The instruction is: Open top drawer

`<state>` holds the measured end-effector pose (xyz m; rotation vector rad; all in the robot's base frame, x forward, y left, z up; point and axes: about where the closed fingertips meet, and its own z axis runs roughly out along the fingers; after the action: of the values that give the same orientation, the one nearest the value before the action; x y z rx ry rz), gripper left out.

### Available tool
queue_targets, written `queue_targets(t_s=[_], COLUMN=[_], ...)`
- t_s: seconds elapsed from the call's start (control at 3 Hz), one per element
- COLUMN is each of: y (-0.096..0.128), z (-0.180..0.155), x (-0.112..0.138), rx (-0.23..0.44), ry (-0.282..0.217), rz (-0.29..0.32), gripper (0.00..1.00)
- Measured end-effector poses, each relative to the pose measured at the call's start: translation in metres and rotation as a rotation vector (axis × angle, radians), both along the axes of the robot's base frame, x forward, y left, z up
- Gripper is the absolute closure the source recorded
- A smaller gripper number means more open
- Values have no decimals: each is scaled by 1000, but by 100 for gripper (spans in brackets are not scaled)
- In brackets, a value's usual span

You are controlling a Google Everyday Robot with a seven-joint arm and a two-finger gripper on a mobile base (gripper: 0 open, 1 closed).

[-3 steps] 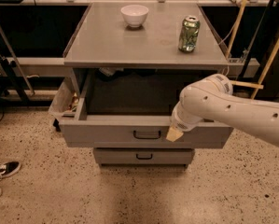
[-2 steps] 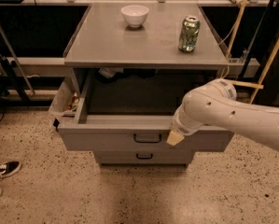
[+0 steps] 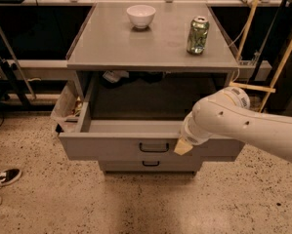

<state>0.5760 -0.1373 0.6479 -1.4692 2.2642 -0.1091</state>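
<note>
the wide grey top drawer [image 3: 111, 147] has slid a little further out from under the near edge of the flat grey worktop [image 3: 150, 50] than it was a second ago. its front panel now sits lower in the view, so more of its deep grey tray lies open to us. we judge the task done or very nearly so: the tray is exposed over most of its depth, and only a short last pull, if any, seems left. the narrower grey drawer [image 3: 121, 165] beneath it is shut.

the tool [image 3: 183, 147], a pale beige tip at the end of the thick white arm [image 3: 243, 126], has come down and toward us along with the panel. it sits at the drawer front, just to the right of the small black loop handle [image 3: 154, 147], below the worktop's near right corner. the tool is pressed together, but we cannot tell whether it is pinching anything. the arm reaches in from the right, crossing in front of the drawer's right end, with its wrist bent down to the panel.

on the worktop a white bowl [image 3: 140, 15] stands near the far edge. a green can [image 3: 198, 35] stands upright toward the right edge, well apart from the bowl.
</note>
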Motion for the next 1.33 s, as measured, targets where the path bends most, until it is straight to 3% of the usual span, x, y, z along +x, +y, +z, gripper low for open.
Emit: queue_targets(t_s=[1.33], y=[-1], z=[1], x=[-20], rx=[33], ry=[-11], rz=[-36], gripper=[100])
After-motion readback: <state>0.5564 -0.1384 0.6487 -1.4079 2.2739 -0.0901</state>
